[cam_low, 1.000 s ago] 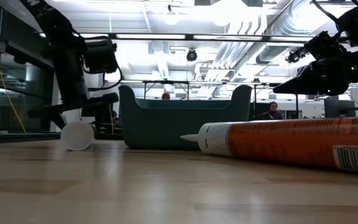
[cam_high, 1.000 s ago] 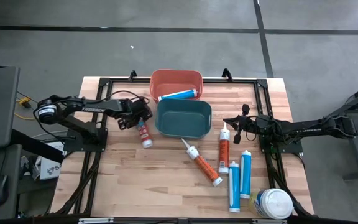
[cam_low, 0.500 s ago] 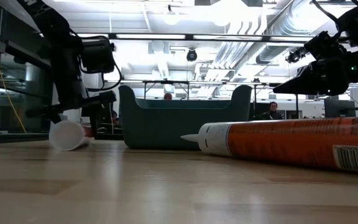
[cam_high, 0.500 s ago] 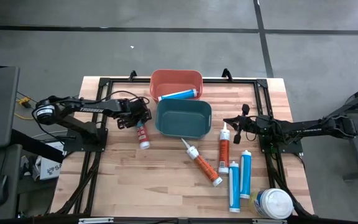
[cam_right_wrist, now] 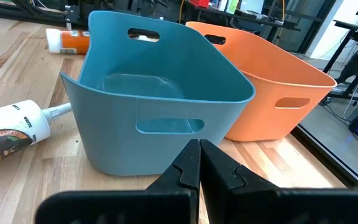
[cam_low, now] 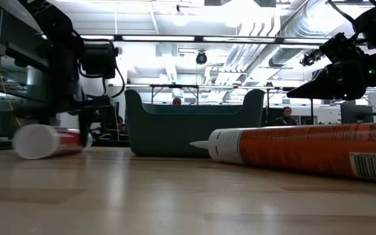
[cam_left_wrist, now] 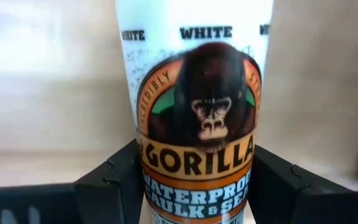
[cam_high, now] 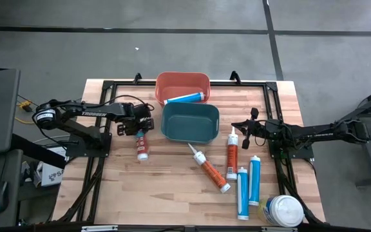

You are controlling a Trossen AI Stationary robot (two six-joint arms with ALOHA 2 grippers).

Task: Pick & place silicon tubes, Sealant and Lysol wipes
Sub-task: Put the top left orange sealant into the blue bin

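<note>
While the left gripper (cam_high: 140, 131) is closing its fingers (cam_left_wrist: 107, 186) on both sides of the white-and-orange cardboard sealant cartridge (cam_high: 142, 145), the cartridge is lying flat on the wooden table (cam_high: 172, 193), left of the teal plastic bin (cam_high: 190, 122), with its flat base end pointing toward the table's near edge.

Handling notes:
- Body: rigid tube w/ glossy printed label; likely moderately heavy, filled w/ caulk. Judged stiff enough to take a firm squeeze w/o denting.
- Surface: smooth and round, so it is prone to rolling or twisting between the pads. The grip here is sitting near the nozzle end, so the long base end is hanging out past the jaws and may sag or swing on lift.
- Rec. hold: across the dia., closer to mid-length, for better balance.

The right gripper (cam_high: 245, 124) is clenched on nothing, waiting just right of the teal bin. An orange plastic bin (cam_high: 183, 82) behind it is holding one slim blue tube (cam_high: 184, 98). The fat white-lidded Lysol wipes canister (cam_high: 282, 210) is sitting at the table's near-right corner.
</note>
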